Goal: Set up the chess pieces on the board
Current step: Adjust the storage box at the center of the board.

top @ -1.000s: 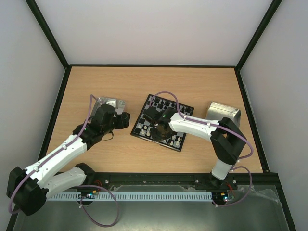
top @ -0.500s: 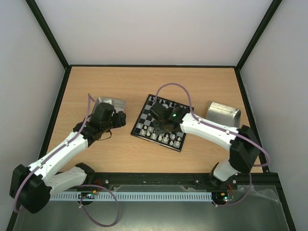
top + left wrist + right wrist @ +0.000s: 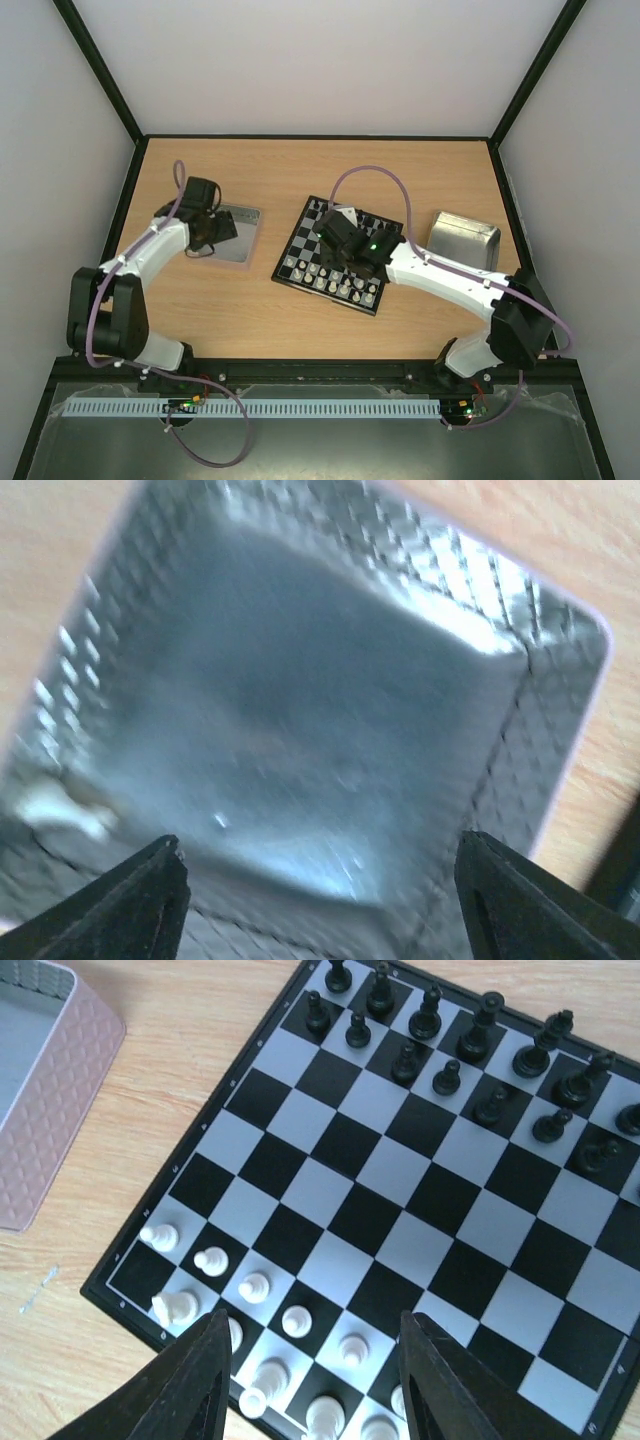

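Note:
The checkered board [image 3: 337,257] lies mid-table and fills the right wrist view [image 3: 400,1180]. Cream-white pieces [image 3: 254,1287] stand in two rows along its near edge, also seen from above [image 3: 330,285]. Black pieces [image 3: 445,1045] stand in two rows along its far edge. My right gripper [image 3: 312,1375] is open and empty, hovering above the white rows; from above it sits over the board's middle [image 3: 345,245]. My left gripper [image 3: 320,895] is open and empty, just above the inside of the left metal tray [image 3: 300,710], which holds a white piece.
The left metal tray [image 3: 236,237] lies left of the board; its pinkish wall shows in the right wrist view [image 3: 55,1100]. A closed metal box [image 3: 464,238] stands right of the board. Black frame rails edge the wooden table.
My left arm has swung back and left, from beside the board to over the left tray's left end. My right gripper has moved up the board toward its middle.

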Tool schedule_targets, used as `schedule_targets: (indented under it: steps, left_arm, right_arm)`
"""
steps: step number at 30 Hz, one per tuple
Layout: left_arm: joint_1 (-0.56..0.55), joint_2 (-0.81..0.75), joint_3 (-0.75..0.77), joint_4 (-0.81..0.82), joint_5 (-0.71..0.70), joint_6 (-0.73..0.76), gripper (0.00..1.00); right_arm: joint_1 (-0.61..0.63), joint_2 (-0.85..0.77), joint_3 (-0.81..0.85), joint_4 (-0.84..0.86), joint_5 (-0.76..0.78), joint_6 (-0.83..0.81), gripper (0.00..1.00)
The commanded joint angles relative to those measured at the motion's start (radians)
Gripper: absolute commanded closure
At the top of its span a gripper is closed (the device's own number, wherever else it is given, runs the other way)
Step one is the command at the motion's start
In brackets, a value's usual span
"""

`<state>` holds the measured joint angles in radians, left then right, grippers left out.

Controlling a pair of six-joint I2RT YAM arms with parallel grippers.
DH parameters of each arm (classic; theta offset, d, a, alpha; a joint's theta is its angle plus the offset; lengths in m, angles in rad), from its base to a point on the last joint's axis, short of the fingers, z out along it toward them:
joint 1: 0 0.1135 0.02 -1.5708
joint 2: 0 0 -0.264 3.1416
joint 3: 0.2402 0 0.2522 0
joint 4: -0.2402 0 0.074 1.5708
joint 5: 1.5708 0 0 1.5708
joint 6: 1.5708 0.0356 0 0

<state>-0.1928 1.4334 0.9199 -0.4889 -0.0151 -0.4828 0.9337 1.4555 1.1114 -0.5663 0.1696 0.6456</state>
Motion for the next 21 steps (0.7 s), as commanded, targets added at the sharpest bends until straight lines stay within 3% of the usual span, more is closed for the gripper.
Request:
schedule_targets:
  steps: [1,5,9,12,18,21]
  left_arm:
    - [0.094,0.07,0.145,-0.034,-0.003,0.127,0.23]
    - [0.111,0.204,0.293,-0.117,-0.087,0.249,0.19]
    - [0.13,0.344,0.348,-0.168,-0.227,0.273,0.19]
    - [0.161,0.4,0.355,-0.184,-0.22,0.256,0.28]
    - [0.196,0.414,0.348,-0.195,-0.148,0.193,0.61]
    - [0.204,0.4,0.327,-0.207,-0.152,0.16,0.7]
  right_arm:
    - [-0.012,0.038,-0.007,0.086,0.029,-0.045,0.55]
    - [-0.024,0.064,0.003,0.104,-0.024,-0.063,0.55]
    - [-0.036,0.064,0.002,0.108,-0.04,-0.081,0.55]
    - [-0.05,0.057,0.002,0.105,-0.038,-0.094,0.55]
    - [-0.087,0.066,0.007,0.103,-0.055,-0.095,0.55]
    - [-0.1,0.081,0.016,0.102,-0.07,-0.095,0.55]
